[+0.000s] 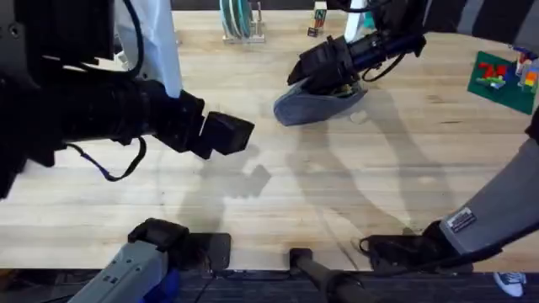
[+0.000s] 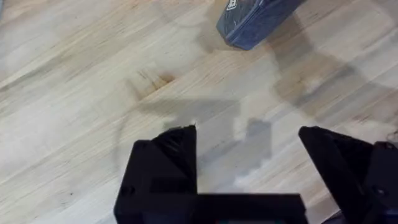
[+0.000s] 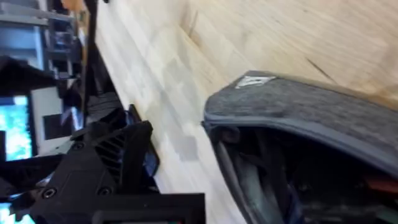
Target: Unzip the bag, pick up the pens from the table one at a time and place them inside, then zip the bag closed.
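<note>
The grey-blue bag [image 1: 307, 108] lies on the table [image 1: 354, 185] right of centre toward the back. Its mouth gapes open in the right wrist view, the bag [image 3: 311, 109] showing a dark inside. A small orange streak [image 3: 373, 185] deep inside may be a pen; otherwise the pens are hidden. My right gripper [image 1: 324, 71] hangs right over the bag's open top, touching or just above it. My left gripper [image 2: 247, 140] is open with nothing in it, raised above bare wood to the left of the bag [image 2: 255, 22], and it looks large and dark in the overhead view [image 1: 227, 133].
A green plate with toy bricks [image 1: 501, 77] sits at the far right edge. A rack with round plates [image 1: 240, 21] and a small box [image 1: 318, 18] stand along the back. Bare wood stretches between the bag and the front edge.
</note>
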### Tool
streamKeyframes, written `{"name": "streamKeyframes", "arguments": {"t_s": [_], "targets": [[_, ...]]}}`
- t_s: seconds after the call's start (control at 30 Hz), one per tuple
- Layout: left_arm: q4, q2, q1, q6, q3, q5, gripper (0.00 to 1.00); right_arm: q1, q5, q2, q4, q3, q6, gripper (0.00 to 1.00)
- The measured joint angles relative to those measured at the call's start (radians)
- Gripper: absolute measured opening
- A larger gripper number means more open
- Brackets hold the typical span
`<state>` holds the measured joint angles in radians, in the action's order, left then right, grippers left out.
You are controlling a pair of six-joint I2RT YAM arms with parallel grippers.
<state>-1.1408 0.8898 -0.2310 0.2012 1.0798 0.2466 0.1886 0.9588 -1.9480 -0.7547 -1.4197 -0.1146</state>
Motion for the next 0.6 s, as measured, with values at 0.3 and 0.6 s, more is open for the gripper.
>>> {"name": "streamKeyframes", "arguments": {"t_s": [0.3, 0.6], "targets": [[0.000, 0.000, 0.000, 0.000, 0.000, 0.000, 0.994, 0.000, 0.076, 0.000, 0.000, 0.000, 0.013, 0.995], [0.000, 0.000, 0.000, 0.000, 0.000, 0.000, 0.993, 0.000, 0.107, 0.000, -0.005, 0.000, 0.026, 0.995]]}}
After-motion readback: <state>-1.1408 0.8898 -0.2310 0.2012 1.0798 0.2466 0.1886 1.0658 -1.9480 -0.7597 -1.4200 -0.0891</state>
